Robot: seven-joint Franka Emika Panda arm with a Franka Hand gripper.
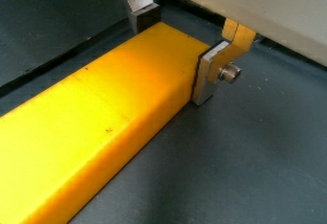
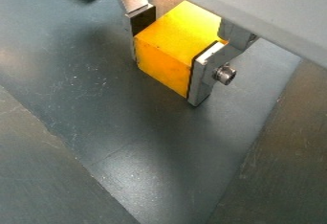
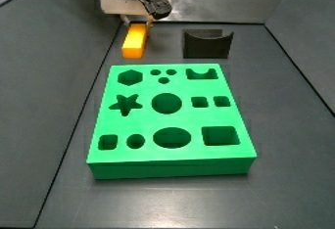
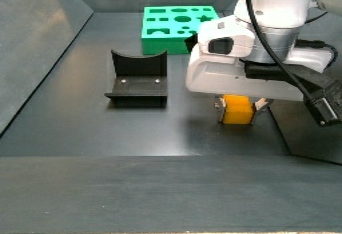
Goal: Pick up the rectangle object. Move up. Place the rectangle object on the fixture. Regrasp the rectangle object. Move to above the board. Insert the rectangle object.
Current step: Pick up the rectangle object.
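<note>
The rectangle object is a long orange-yellow block lying flat on the dark floor, seen end-on in a wrist view. My gripper straddles one end of it, with a silver finger pressed to one side and the dark pad of the opposite finger against the other side. In a side view the gripper sits over the block's far end. The black fixture stands apart to the side of the block. The green board with shaped holes lies beyond it.
Dark walls enclose the floor on the sides. The fixture and the board stand away from the gripper and the block. The arm's white body rises above the block.
</note>
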